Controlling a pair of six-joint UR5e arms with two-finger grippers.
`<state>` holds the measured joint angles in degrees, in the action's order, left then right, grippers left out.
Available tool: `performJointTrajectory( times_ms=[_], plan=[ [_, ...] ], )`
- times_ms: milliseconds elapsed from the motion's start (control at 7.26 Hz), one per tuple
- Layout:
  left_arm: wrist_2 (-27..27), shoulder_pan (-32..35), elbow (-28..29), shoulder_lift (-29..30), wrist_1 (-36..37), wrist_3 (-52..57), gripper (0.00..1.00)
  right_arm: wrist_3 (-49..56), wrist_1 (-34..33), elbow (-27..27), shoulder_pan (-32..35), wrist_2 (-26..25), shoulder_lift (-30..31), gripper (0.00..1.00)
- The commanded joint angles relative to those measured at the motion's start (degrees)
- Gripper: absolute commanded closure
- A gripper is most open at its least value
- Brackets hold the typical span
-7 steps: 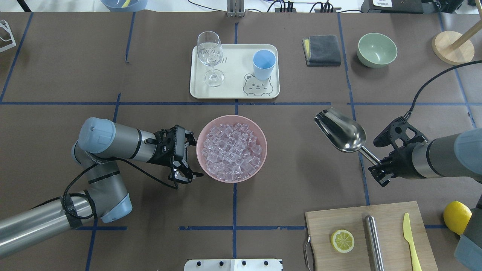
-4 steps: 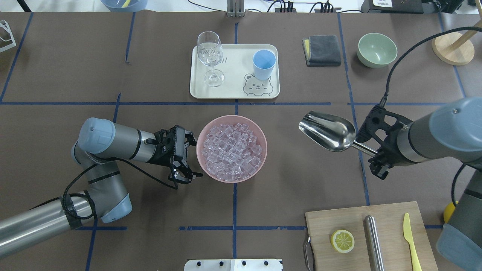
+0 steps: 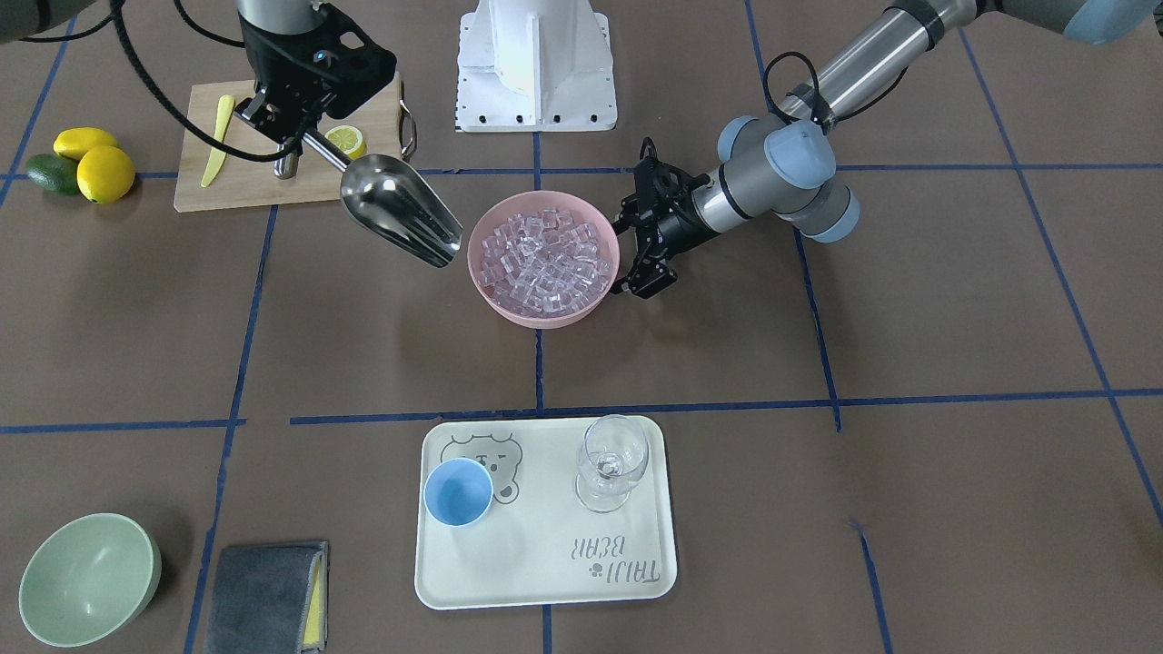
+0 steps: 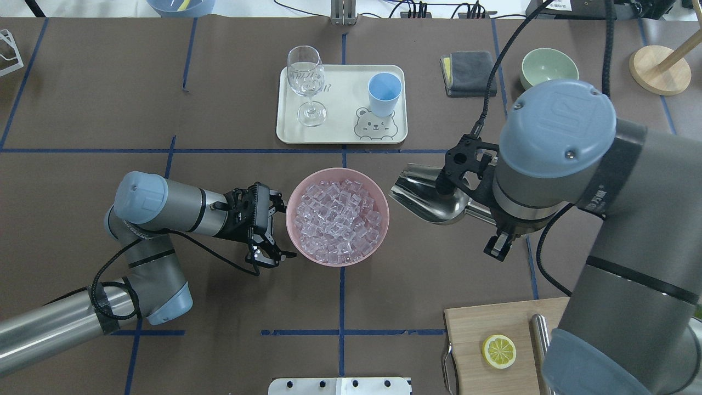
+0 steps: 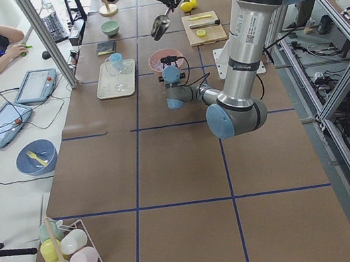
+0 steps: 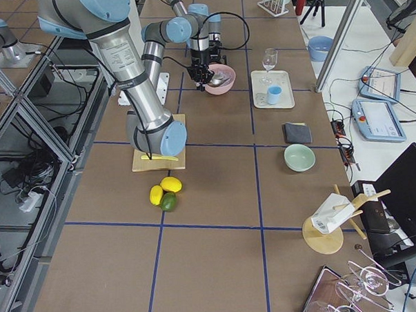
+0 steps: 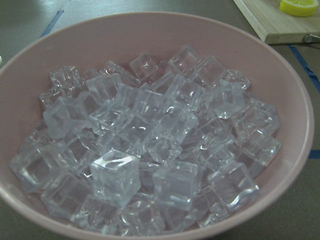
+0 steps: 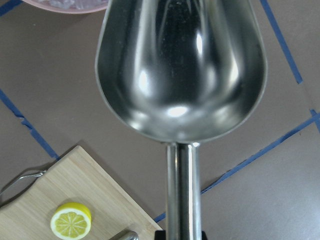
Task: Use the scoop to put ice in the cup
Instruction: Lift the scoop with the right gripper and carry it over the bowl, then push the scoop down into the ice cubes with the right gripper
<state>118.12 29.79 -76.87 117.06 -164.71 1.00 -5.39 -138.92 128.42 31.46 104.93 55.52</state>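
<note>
Right hand (image 3: 293, 145) clamped on the scoop (image 3: 400, 216) handle; trough empty. Scoop's long axis runs from that hand toward the bowl (image 3: 474, 268), mouth leading and pitched down. Lip is just beside the rim on the robot's right, not yet in the ice (image 3: 543, 256). Left hand (image 4: 281, 229) spread wide at the opposite rim; contact unclear. Cup (image 3: 458, 491) upright on tray (image 3: 545, 581), beyond bowl, well apart. Judgement: next, drive along that axis into the pile.
</note>
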Motion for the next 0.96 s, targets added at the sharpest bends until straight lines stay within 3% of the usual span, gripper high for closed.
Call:
performJointTrajectory(
  times_ms=[0,413,827],
  plan=[
    [0.0,0.0,0.0,0.0,0.0,0.0,0.0,-0.9,-6.9,-7.7,-2.8,-0.2,-9.6,1.0],
    [0.0,0.0,0.0,0.0,0.0,0.0,0.0,-0.8,-16.3,-16.2,-5.4,-0.3,-17.9,1.0],
    [0.0,0.0,0.0,0.0,0.0,0.0,0.0,-0.9,-18.4,-24.5,-6.1,-0.5,-23.3,1.0]
  ],
)
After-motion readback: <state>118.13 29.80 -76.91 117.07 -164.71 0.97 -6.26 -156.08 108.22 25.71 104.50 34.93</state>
